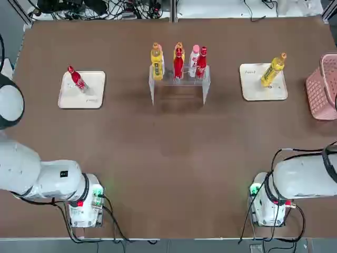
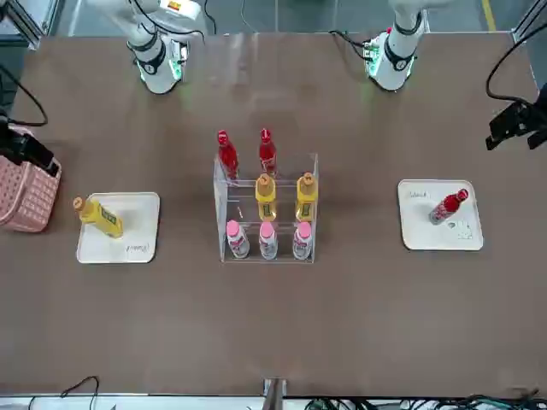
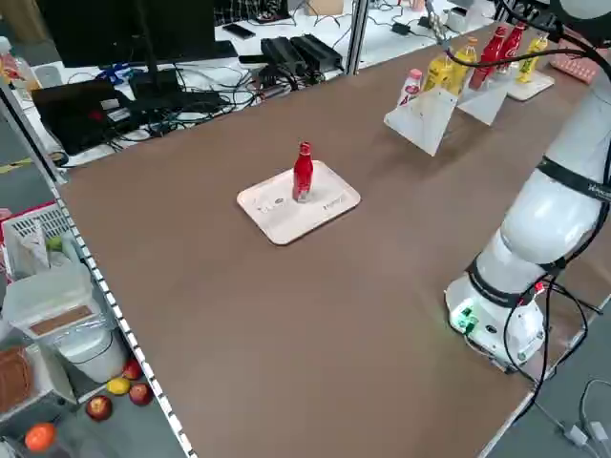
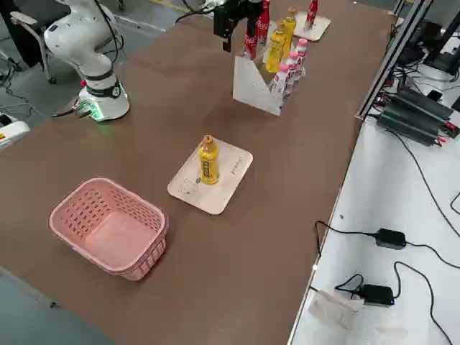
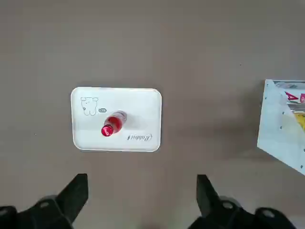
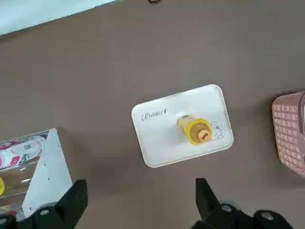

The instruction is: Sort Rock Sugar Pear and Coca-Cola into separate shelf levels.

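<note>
A red Coca-Cola bottle stands on the left beige tray. A yellow Rock Sugar Pear bottle stands on the right beige tray. The clear shelf at the table's far middle holds two Coca-Cola bottles and two Rock Sugar Pear bottles; which level each stands on I cannot tell. My left gripper hangs open high above the table, on the near side of the left tray. My right gripper hangs open the same way near the right tray. Neither holds anything.
Three pale bottles with pink caps stand low at the shelf's far side. A pink basket sits at the table's right edge, beside the right tray. Both arm bases stand at the near edge.
</note>
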`<state>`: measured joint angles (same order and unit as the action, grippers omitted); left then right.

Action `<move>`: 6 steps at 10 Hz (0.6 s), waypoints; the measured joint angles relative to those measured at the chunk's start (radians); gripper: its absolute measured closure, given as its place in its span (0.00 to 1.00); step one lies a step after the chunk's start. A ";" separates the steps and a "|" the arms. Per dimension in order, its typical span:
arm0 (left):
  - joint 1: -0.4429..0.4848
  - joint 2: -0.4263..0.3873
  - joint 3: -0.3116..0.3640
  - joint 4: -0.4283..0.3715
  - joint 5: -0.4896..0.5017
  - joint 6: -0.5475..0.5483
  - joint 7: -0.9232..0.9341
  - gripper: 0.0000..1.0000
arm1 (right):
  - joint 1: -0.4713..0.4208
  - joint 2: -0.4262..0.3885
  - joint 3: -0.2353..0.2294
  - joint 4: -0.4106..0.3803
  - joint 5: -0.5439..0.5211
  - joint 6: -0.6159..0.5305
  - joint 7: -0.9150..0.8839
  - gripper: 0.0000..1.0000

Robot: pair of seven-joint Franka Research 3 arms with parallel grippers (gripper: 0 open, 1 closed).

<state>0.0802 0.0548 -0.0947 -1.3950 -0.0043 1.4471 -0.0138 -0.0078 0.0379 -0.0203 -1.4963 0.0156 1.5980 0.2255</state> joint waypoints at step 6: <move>0.070 0.048 0.008 -0.065 0.005 0.086 0.028 0.00 | -0.001 0.000 -0.002 -0.021 -0.001 0.009 0.000 0.00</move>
<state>0.1505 0.1032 -0.0864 -1.4598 0.0010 1.5332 0.0143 -0.0090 0.0379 -0.0227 -1.5171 0.0149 1.6072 0.2255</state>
